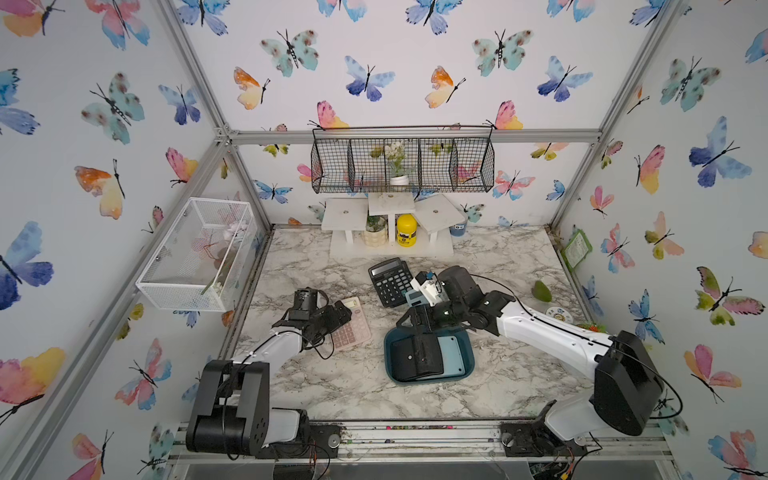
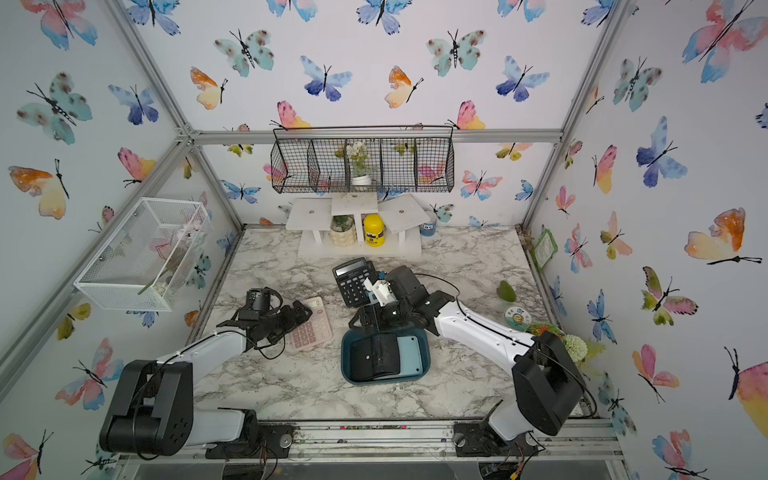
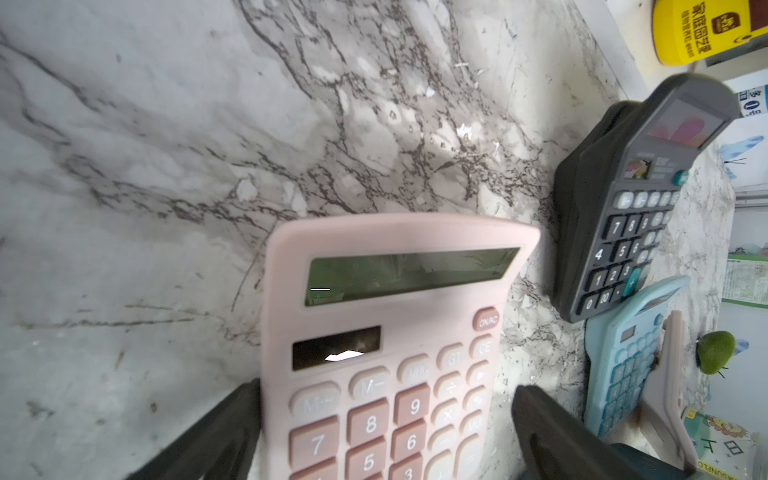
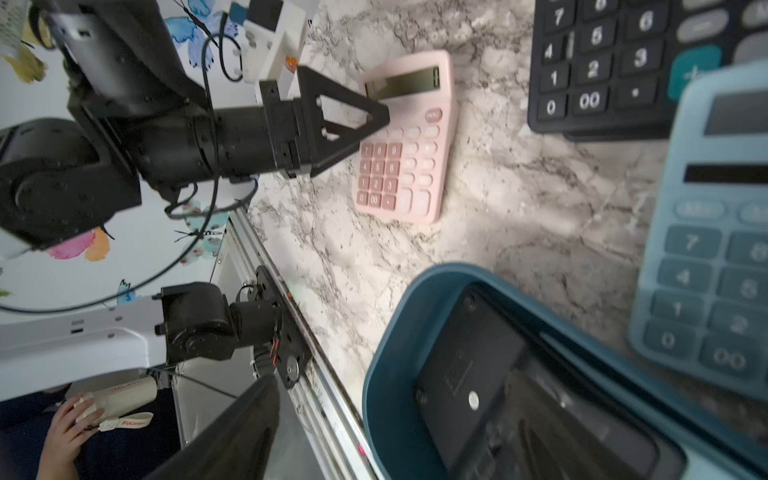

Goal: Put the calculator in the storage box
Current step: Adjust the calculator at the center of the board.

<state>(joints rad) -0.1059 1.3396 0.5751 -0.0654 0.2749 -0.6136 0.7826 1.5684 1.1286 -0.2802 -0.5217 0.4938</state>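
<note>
Left wrist view is giving me the clearest look: the left gripper [image 3: 386,390] is hanging with its jaws spread wide over the pale pink plastic desk calculator [image 3: 386,324]. Its dark fingers [image 3: 224,432] are straddling the keypad, one brushing the casing's edge and the opposite one leaving a sliver of marble showing, so it is clamping nothing. That pink calculator is lying flat and face up on the grey-veined white marble tabletop [image 1: 332,386], at about 9 o'clock from the shallow dark teal-blue plastic storage box [image 1: 387,349] and apart from it. In both top views the box is sitting a little toward 6 o'clock of the table's middle, carrying a black calculator turned face down [image 1: 405,357] with a light-blue rectangular slab [image 1: 455,357] beside it at 3 o'clock. A second black desk calculator [image 1: 388,282] is resting face up at 12 o'clock from the box. A light-blue plastic calculator [image 4: 715,249] is showing face up between the two, blurred in the right wrist view; I cannot tell whether it is lying on the marble or raised. The right gripper [image 1: 417,332] is hovering over the box's 12 o'clock rim with its jaws wide apart, and I am seeing nothing pinched between them.
</note>
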